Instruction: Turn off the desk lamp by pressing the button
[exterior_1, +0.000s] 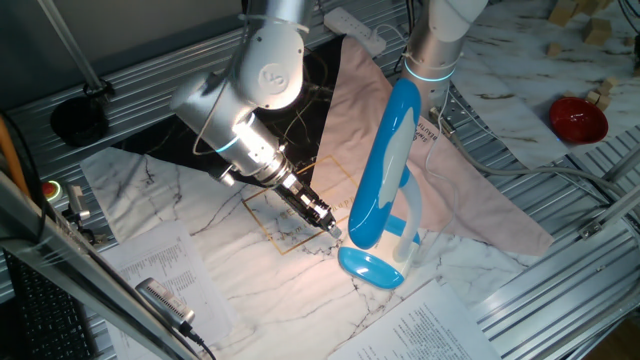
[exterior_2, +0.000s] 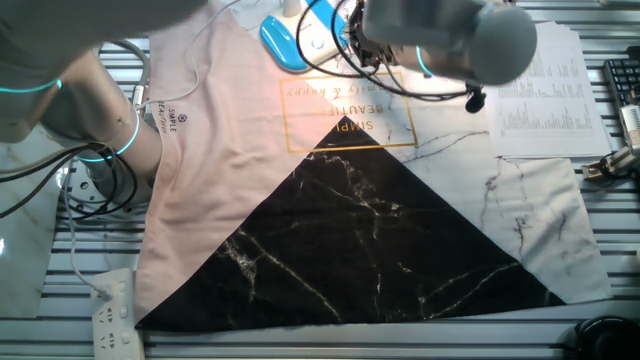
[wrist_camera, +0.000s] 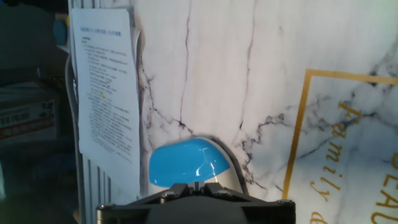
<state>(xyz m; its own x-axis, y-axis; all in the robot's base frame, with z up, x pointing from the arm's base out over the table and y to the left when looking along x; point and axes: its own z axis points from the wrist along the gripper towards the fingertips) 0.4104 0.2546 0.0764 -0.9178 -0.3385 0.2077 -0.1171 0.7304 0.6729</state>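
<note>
The desk lamp stands on the marble mat, with its long blue and white head tilted over its small oval blue base. The lamp is lit and throws a bright patch on the mat. My gripper is just left of the base, a little above the mat, pointing down at it. In the hand view the blue base lies right ahead of the fingertips, which meet with no gap and hold nothing. In the other fixed view the base shows at the top; the arm hides the fingers.
A pink cloth lies behind the lamp. Printed sheets lie at the front and beside the base. A second arm stands behind the lamp head. A red bowl and a power strip sit farther back.
</note>
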